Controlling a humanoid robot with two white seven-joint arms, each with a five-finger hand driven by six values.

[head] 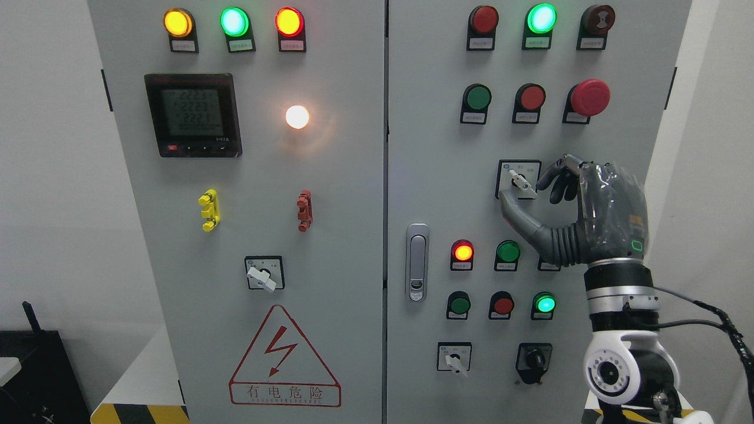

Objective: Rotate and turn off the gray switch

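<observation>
The gray rotary switch (519, 181) sits on a white square plate on the right cabinet door, its small lever tilted with the upper end to the left. My right hand (524, 191) comes up from the lower right and is held at the switch. The thumb tip (505, 199) lies just below and left of the lever, and the curled dark fingers (558, 178) hang to its right. The fingers bracket the lever with a gap and are not closed on it. No left arm shows in the head view.
Similar gray switches sit on the left door (263, 275) and low on the right door (455, 358), next to a black switch (533, 360). A red emergency button (590, 97) is above the hand, lit buttons are below it, and a door handle (417, 262) is to the left.
</observation>
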